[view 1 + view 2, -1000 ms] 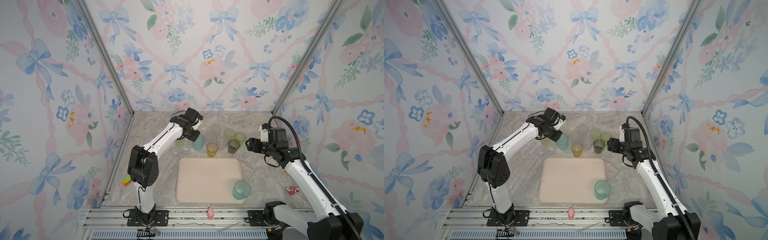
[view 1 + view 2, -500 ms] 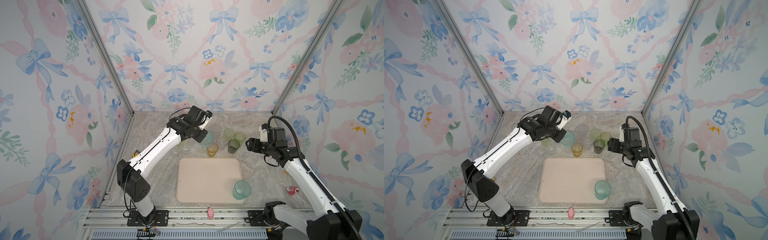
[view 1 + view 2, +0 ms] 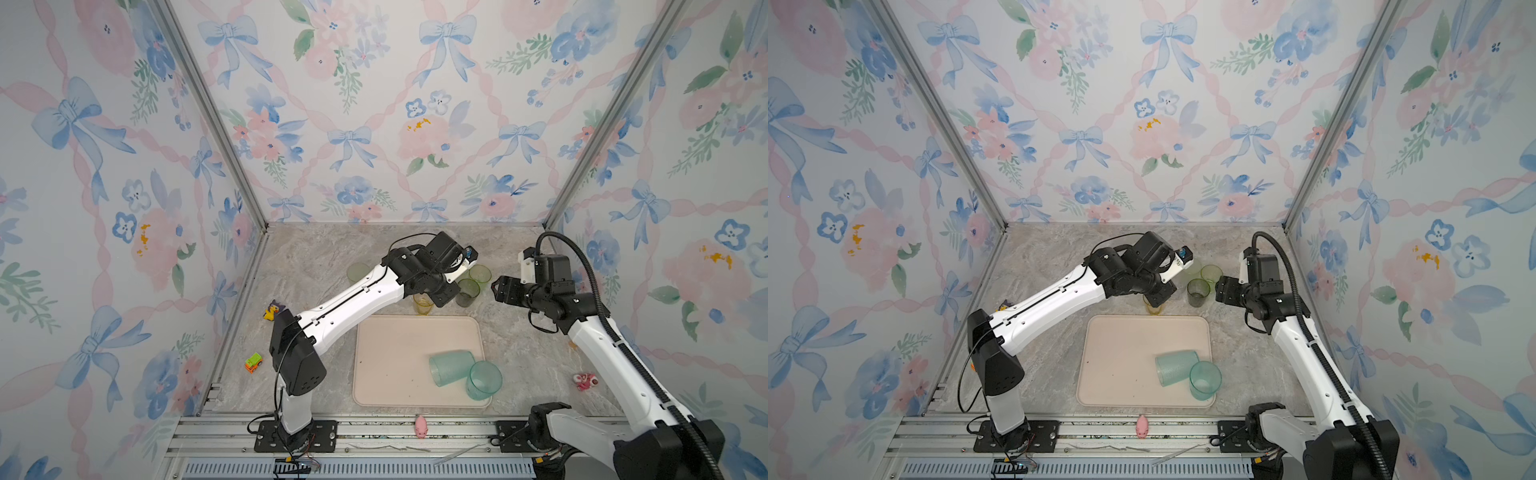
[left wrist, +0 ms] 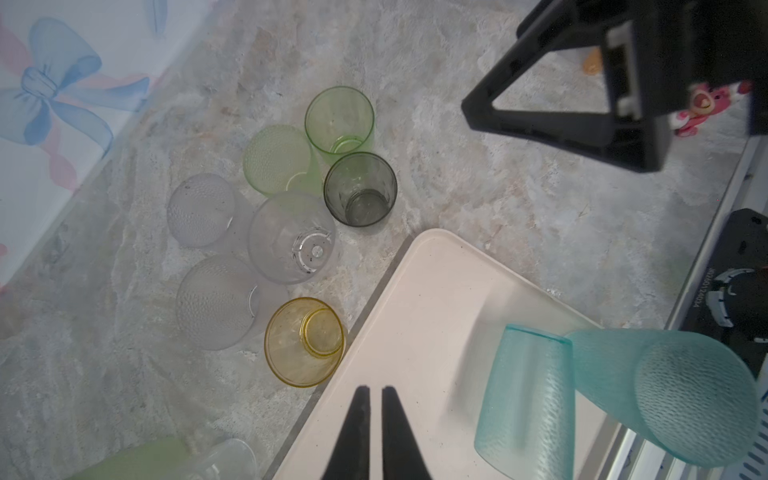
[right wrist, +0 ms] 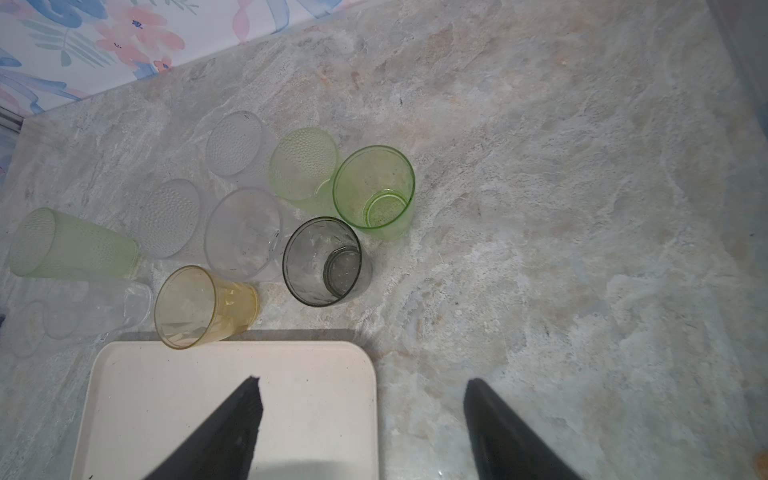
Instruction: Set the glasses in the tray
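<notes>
While one teal glass point(image 3: 451, 368) lies tipped on the cream tray point(image 3: 395, 332) beside an upright teal glass point(image 3: 484, 380) at its near right corner, the other translucent tumblers point(image 4: 291, 237) crowd the table point(image 3: 316, 266) beyond its far edge. The left hand point(image 4: 372, 390) hovers pinched shut, empty, near the amber glass point(image 4: 303, 340). The right hand point(image 5: 362, 380) stands wide, empty, facing the smoky grey glass point(image 5: 324, 262), probably the next pick: straddle it, close gently.
</notes>
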You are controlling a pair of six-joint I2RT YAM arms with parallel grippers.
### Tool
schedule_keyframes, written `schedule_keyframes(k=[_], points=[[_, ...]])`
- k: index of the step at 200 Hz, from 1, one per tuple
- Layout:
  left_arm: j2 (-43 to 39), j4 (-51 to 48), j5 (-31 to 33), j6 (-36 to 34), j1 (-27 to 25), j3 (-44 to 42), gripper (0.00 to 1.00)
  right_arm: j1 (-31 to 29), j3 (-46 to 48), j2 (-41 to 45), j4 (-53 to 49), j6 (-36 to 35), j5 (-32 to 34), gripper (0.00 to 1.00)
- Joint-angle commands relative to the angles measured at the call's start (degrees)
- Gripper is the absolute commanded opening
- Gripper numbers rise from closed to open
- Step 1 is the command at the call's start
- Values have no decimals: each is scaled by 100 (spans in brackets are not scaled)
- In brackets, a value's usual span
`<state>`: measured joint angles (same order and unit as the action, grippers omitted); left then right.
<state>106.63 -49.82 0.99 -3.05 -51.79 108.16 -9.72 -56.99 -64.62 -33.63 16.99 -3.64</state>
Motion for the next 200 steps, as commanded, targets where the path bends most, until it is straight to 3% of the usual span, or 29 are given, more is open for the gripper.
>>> schedule_keyframes(k=[1,32,74,113,144,167,200], points=[[-244,-71,-18,-81,169,12,11,-161,-81,-87,-223,-87,175,79],[-542,-70,42,-83,204,4,11,-247,-148,-160,-296,-153,121,79],[-1039,43,239,160,182,-782,17,-454,-305,-199,-548,-331,233,79],[-1904,447,843,251,-259,-2274,21,-566,-227,-73,-583,-348,355,79],[-2860,1130,1102,812,-668,-3767,26,-753,-250,63,-712,-487,284,78],[-3524,1549,1233,1405,-818,-4588,27,-1357,-283,418,-781,-828,398,70],[-4239,2166,1672,2235,-809,-5349,28,-2983,-580,990,-1265,-1078,1443,58]])
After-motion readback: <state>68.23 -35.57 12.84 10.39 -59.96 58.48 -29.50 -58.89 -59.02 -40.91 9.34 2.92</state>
